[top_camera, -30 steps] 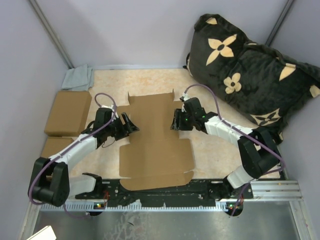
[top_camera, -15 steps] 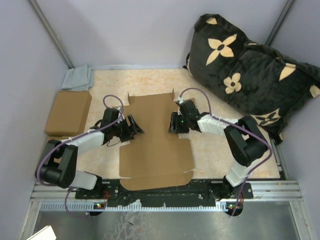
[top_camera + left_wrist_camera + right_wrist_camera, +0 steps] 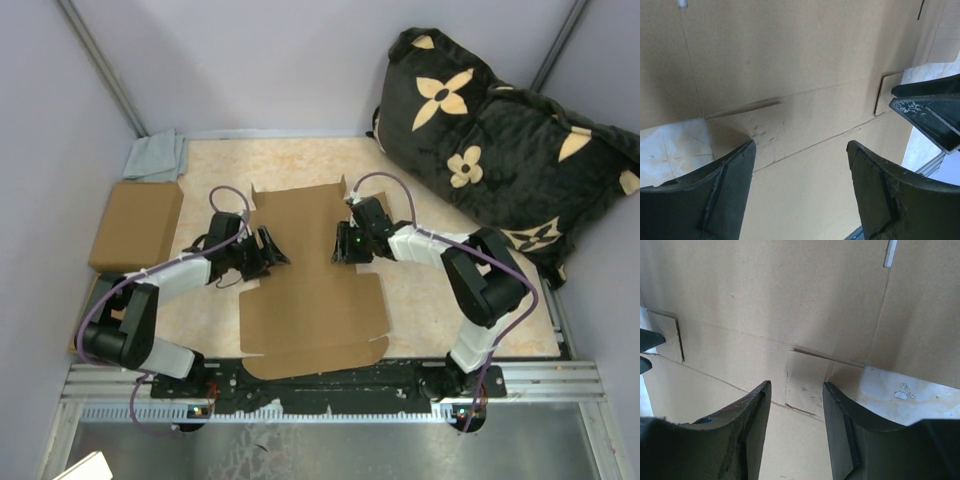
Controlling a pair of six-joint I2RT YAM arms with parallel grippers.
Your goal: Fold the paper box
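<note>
The paper box (image 3: 310,285) lies flat and unfolded on the table's middle, brown with crease lines and notched flaps. My left gripper (image 3: 272,250) is at its left side notch, jaws wide open over the cardboard (image 3: 805,75), nothing between the fingers (image 3: 715,190). At the right side notch, my right gripper (image 3: 342,245) has its jaws partly open above a small creased tab (image 3: 807,385), holding nothing. Each wrist view shows the other gripper's fingertips across the sheet: the right one's fingertips (image 3: 930,107) and the left one's fingertips (image 3: 647,340).
Two smaller brown cardboard blocks (image 3: 137,225) (image 3: 108,292) lie at the left, with a grey cloth (image 3: 157,155) behind them. A big black pillow with tan flowers (image 3: 500,150) fills the back right corner. The arms' base rail (image 3: 330,385) runs along the near edge.
Both grippers have come down and slightly inward along the box's side edges. The box has turned slightly.
</note>
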